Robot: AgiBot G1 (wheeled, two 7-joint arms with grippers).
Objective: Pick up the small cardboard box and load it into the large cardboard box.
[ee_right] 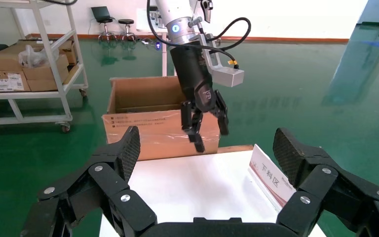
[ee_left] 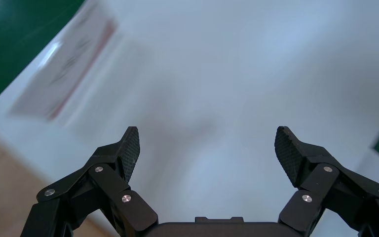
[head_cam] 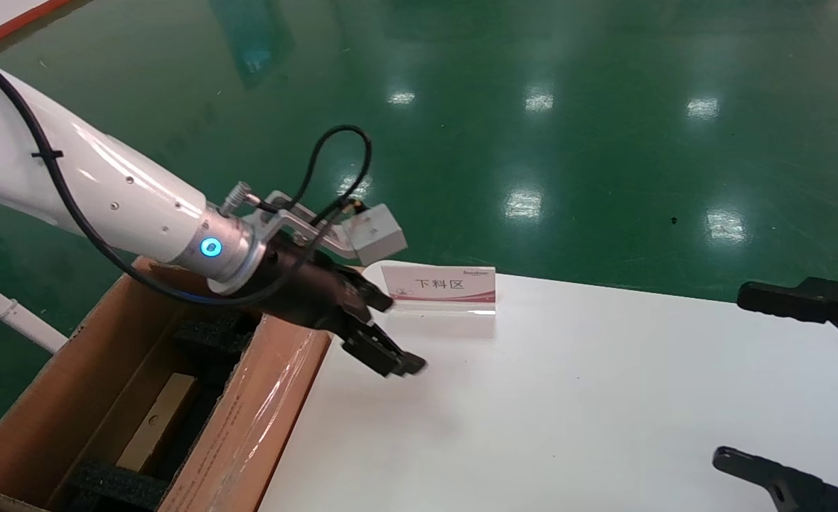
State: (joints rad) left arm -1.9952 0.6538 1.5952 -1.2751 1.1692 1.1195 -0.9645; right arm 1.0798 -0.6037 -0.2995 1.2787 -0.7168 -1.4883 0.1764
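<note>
The large cardboard box (head_cam: 248, 427) stands open off the left end of the white table (head_cam: 568, 398), with black foam (head_cam: 205, 334) inside. The small cardboard box (head_cam: 159, 419), flat and tan, lies down in it between the foam pieces. My left gripper (head_cam: 399, 334) hangs open and empty just above the table's left edge, beside the large box's taped wall. In the left wrist view, the left gripper (ee_left: 207, 148) has only bare table between its fingers. My right gripper (head_cam: 731, 375) is open and empty at the table's right side. The right wrist view looks past the right gripper (ee_right: 207, 148) at the large cardboard box (ee_right: 148, 123).
A white-and-pink sign stand (head_cam: 440, 284) stands at the table's far edge, close behind the left gripper; it also shows as the sign stand (ee_right: 271, 177). Green floor surrounds the table. A shelf cart (ee_right: 29, 74) with cartons stands far off.
</note>
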